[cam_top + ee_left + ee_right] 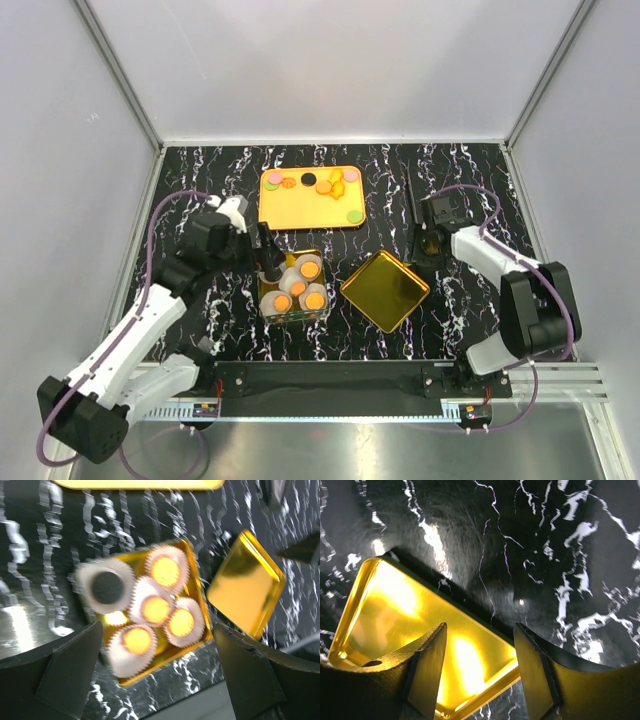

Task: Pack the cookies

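Four orange cookies [297,288] lie flat, faces up, each in its own white paper cup [156,609] inside the gold tin [266,312] at the near middle of the marbled table [470,180]. A black cookie [107,587] sits in a fifth cup at the tin's edge. Being round discs, they have no long axis and point no way but upward. More loose cookies [325,184] of orange, pink, green and black lie flat on the gold tray [300,212] at the far side, whose long axis runs left to right. The left gripper [159,635] hangs above the tin, its fingers spread wide and holding nothing; its wrist view is blurred. The tin's lid [385,290] lies just right of the tin, open side up and turned diamond-wise. The right gripper [480,630] is over the lid's far right edge with its fingers apart – contact cannot be told.
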Controlling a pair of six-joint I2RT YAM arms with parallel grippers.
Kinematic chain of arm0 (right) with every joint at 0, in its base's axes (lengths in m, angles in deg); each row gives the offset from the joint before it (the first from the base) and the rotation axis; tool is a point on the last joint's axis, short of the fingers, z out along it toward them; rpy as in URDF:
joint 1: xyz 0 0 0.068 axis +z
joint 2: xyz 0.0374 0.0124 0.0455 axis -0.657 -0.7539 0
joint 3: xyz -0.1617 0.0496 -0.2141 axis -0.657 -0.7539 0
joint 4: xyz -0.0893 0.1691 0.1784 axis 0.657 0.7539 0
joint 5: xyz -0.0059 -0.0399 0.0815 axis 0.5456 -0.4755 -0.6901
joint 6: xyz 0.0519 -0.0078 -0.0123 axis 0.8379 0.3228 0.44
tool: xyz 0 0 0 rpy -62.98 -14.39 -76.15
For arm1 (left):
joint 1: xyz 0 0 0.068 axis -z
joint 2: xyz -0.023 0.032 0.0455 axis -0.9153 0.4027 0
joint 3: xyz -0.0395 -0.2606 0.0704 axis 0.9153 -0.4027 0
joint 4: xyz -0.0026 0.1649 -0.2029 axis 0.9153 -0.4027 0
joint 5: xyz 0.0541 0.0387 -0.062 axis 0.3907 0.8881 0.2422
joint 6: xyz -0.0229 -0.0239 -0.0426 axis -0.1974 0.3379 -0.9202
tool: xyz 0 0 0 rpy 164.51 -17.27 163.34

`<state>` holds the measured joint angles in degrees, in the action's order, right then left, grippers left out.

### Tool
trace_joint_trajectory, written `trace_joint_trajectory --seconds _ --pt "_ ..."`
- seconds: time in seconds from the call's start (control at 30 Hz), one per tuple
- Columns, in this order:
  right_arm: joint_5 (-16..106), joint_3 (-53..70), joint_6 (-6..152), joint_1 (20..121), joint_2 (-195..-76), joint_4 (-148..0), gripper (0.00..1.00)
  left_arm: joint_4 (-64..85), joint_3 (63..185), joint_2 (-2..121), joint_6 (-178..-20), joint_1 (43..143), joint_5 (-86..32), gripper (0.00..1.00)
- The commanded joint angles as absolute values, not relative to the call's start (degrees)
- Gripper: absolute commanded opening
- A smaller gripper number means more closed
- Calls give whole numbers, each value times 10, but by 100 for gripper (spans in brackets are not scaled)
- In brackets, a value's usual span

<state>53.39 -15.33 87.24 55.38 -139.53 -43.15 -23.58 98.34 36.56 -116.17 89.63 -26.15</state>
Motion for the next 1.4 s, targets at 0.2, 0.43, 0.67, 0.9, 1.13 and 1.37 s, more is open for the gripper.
trace_joint_trajectory --seconds 0.2,0.43,0.67,0.9,1.13,1.37 --pt "527 -122 879 565 -1482 -477 58 -179 1070 432 -1202 1007 -224 99" --pt "527 -105 883 566 -1501 -467 42 -151 1098 488 -1232 1066 -218 99" --pt "513 -106 876 566 -1485 -458 22 -107 1105 558 -1272 1075 -225 99" --pt "504 -106 876 565 -1464 -459 10 -119 1179 653 -1277 1074 -193 99" --pt "489 -98 882 566 -1415 -447 4 -123 1228 723 -1278 1070 -190 99" --pt "483 -77 893 565 -1355 -423 4 -114 1239 732 -1262 1046 -221 99"
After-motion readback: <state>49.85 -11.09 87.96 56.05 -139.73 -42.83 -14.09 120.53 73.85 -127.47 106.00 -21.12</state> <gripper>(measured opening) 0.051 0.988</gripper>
